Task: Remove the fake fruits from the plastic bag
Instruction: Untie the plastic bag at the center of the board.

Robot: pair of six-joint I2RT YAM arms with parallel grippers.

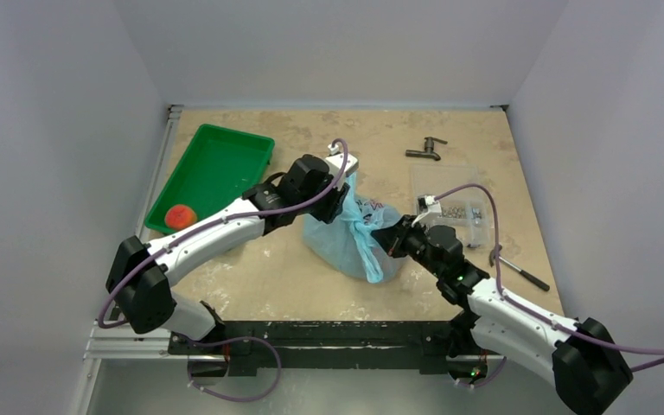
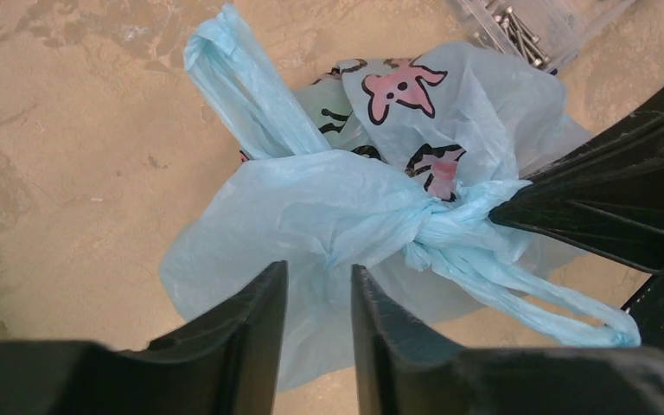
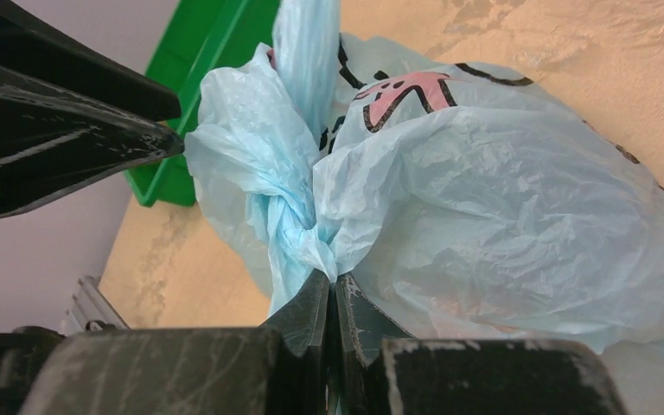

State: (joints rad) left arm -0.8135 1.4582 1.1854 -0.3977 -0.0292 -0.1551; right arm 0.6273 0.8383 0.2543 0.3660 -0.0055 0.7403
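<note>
The light-blue plastic bag [image 1: 352,242] lies mid-table, its handles knotted and its pink-and-dark print up. It also shows in the left wrist view [image 2: 311,199] and the right wrist view [image 3: 501,199]. My right gripper [image 1: 386,238] is shut on the knotted handles [image 3: 333,281]. My left gripper [image 1: 337,197] hovers over the bag's far side with its jaws a little apart [image 2: 318,272], its tips at the film and holding nothing. A red-peach fruit [image 1: 180,216] lies in the green tray [image 1: 216,160]. The other fruits are hidden.
A clear plastic box of screws [image 1: 455,207] stands right of the bag, close behind my right gripper. A dark tap fitting [image 1: 424,152] lies at the back. A black-handled tool [image 1: 519,273] lies near the right edge. The green tray's corner shows in the right wrist view [image 3: 199,104].
</note>
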